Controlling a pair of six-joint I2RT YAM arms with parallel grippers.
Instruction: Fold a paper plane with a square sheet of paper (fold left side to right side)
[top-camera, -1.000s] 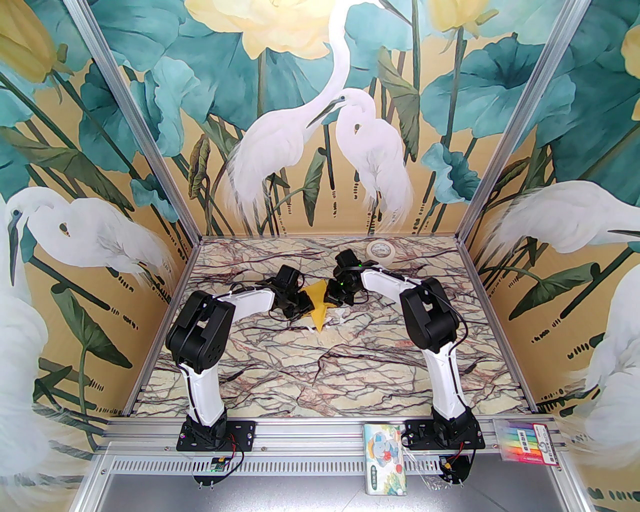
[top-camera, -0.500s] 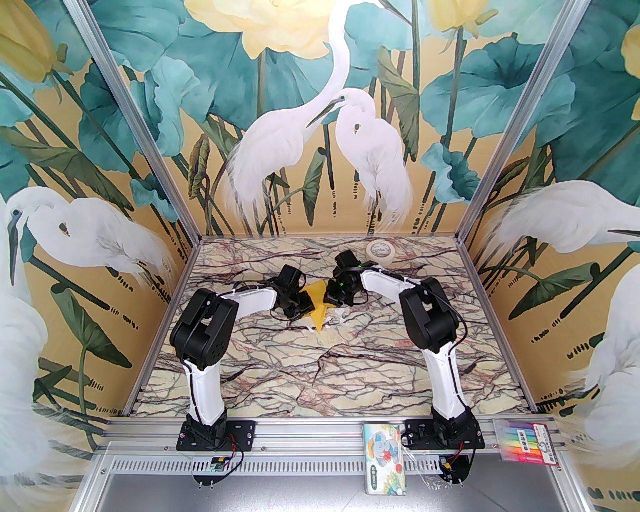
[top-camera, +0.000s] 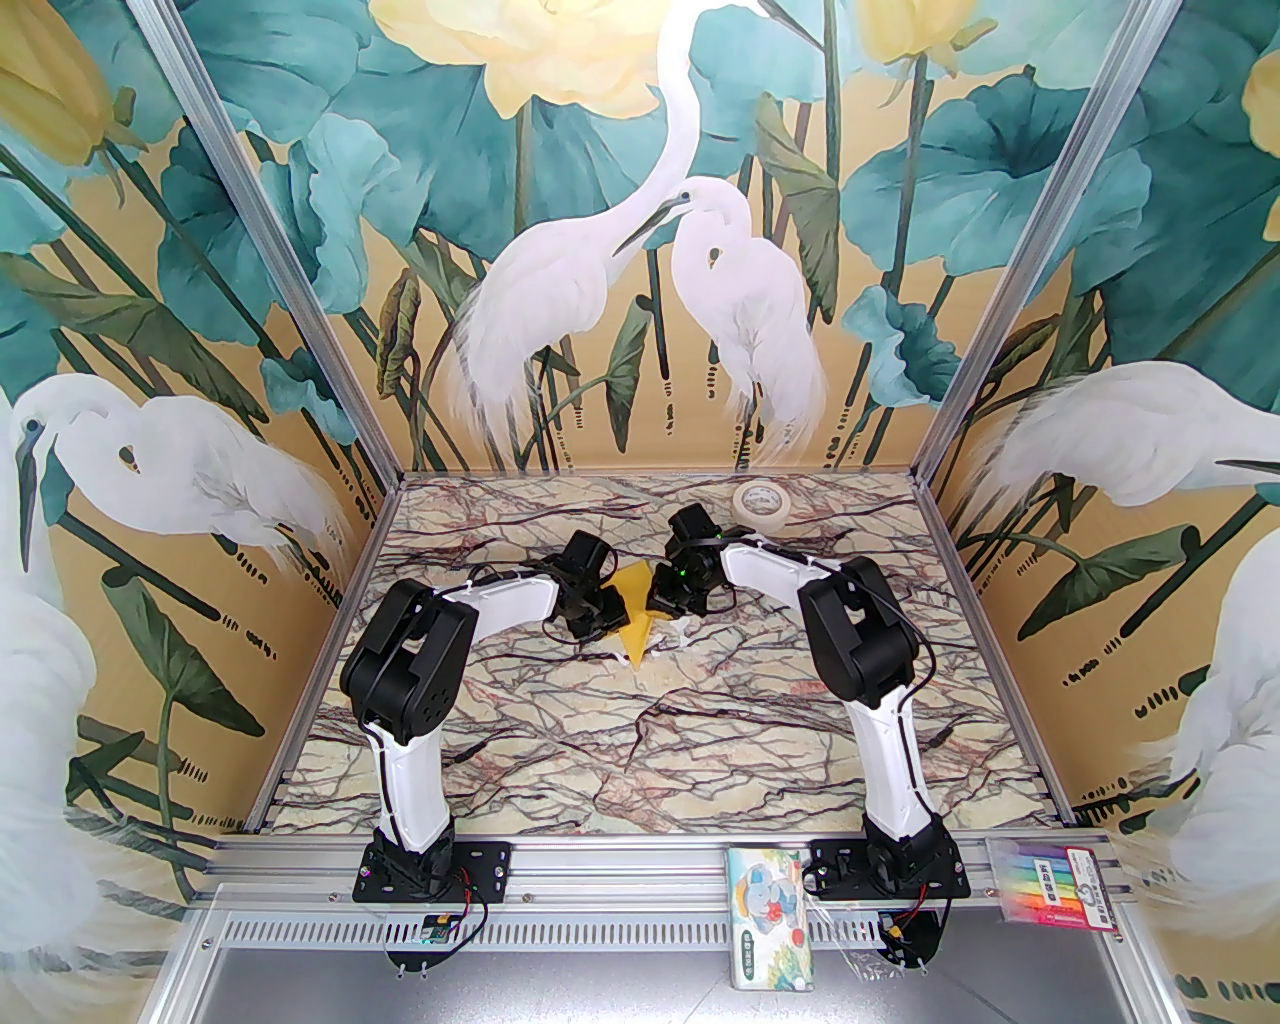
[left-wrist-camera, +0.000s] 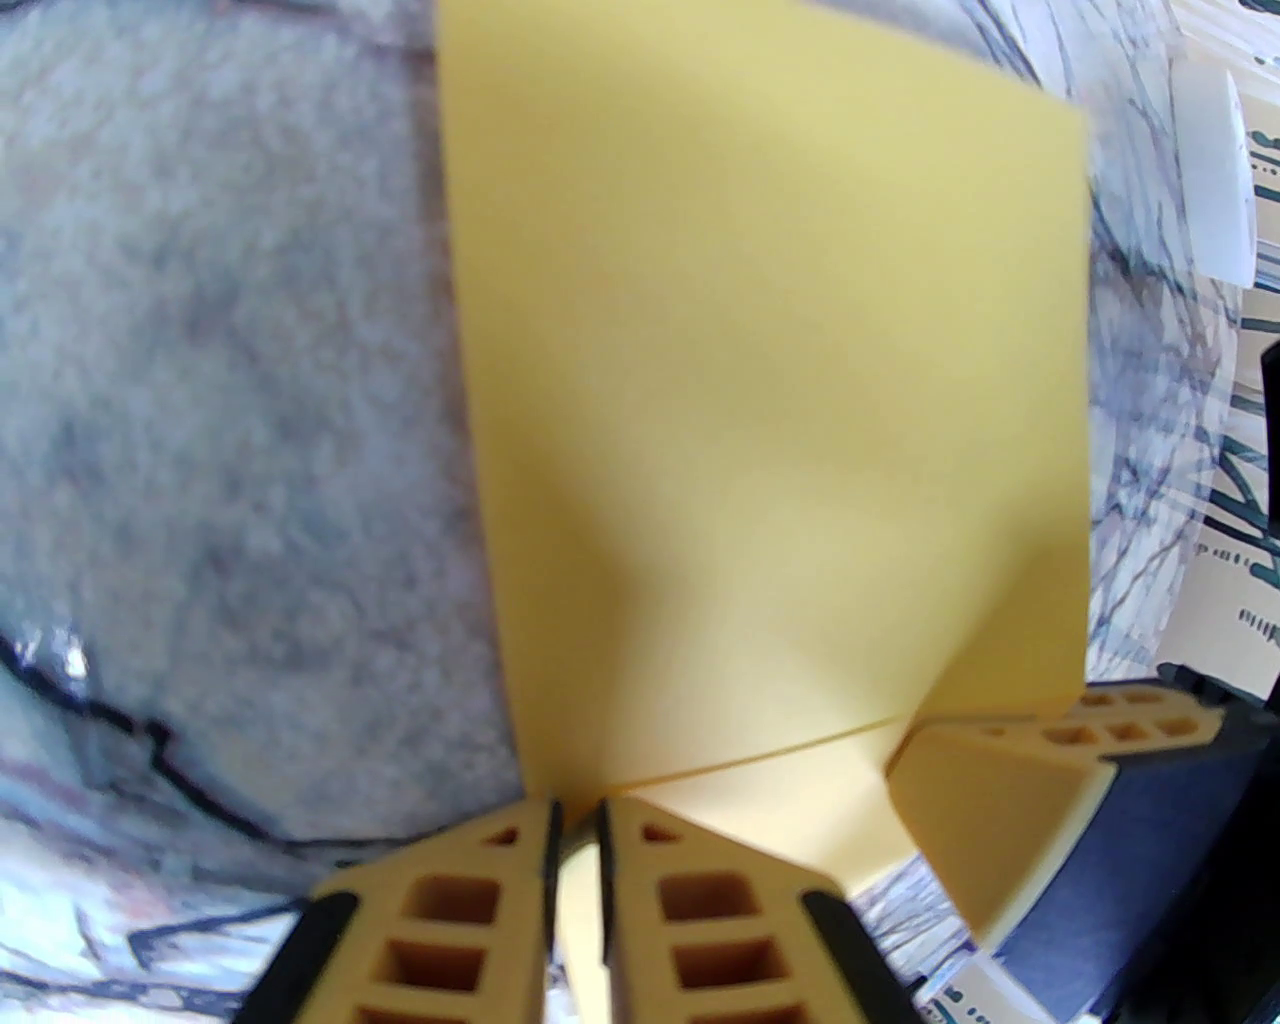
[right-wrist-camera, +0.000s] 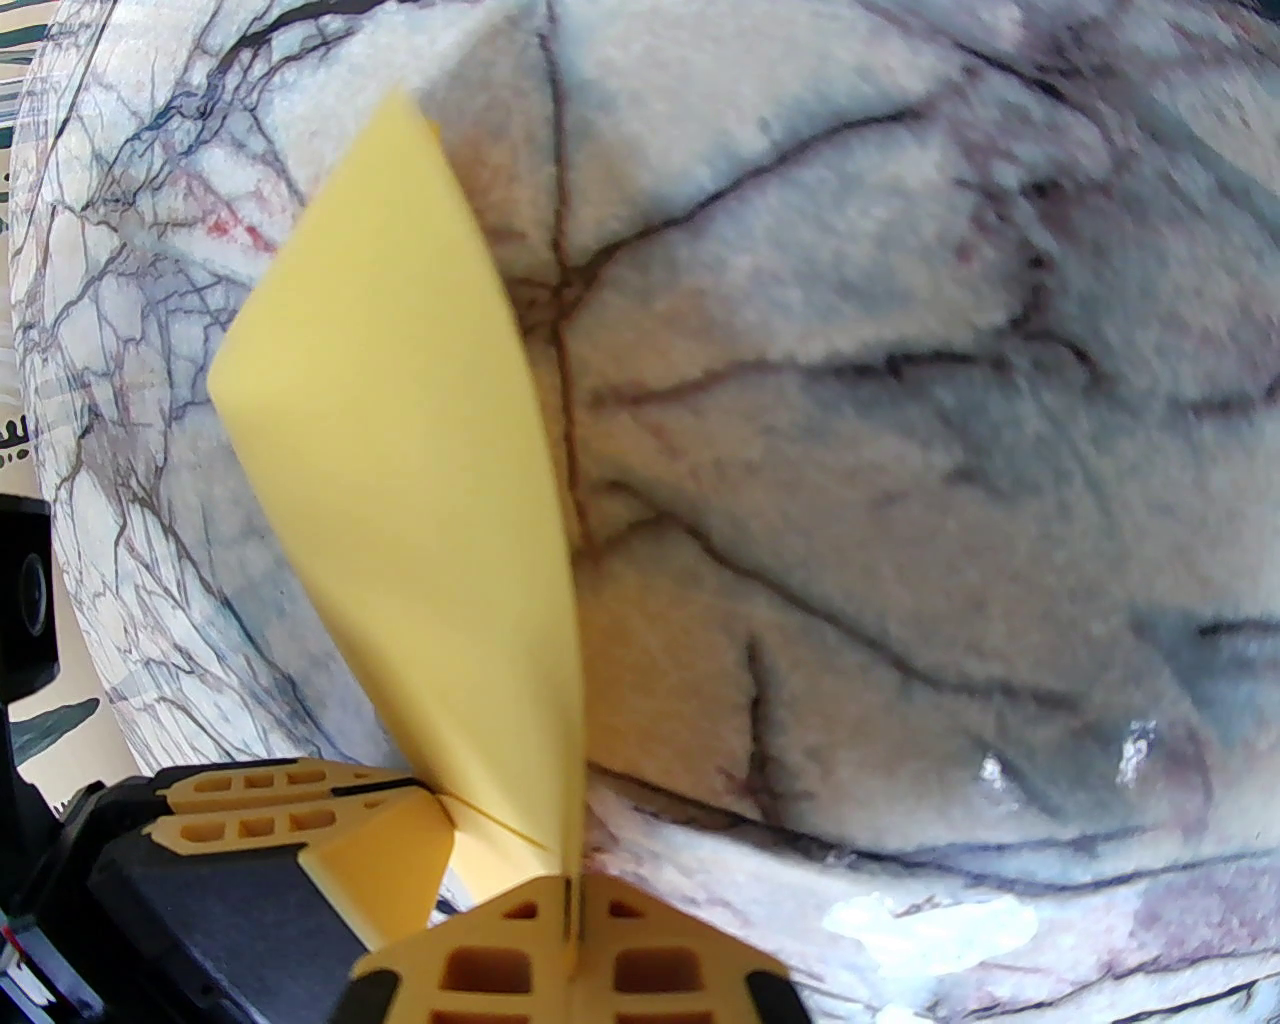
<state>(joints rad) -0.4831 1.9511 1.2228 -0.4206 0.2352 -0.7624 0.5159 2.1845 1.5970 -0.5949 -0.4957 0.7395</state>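
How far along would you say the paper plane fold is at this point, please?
Done: the yellow paper already tapers to a point and shows a crease. In hand: the left gripper and right gripper each pinch its edge. Left, probably: closing the left side onto the right and pressing it flat.

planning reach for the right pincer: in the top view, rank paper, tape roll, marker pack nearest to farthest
1. paper, pinched in the right pincer, mid-table
2. tape roll, at the far edge
3. marker pack, on the near rail, far right
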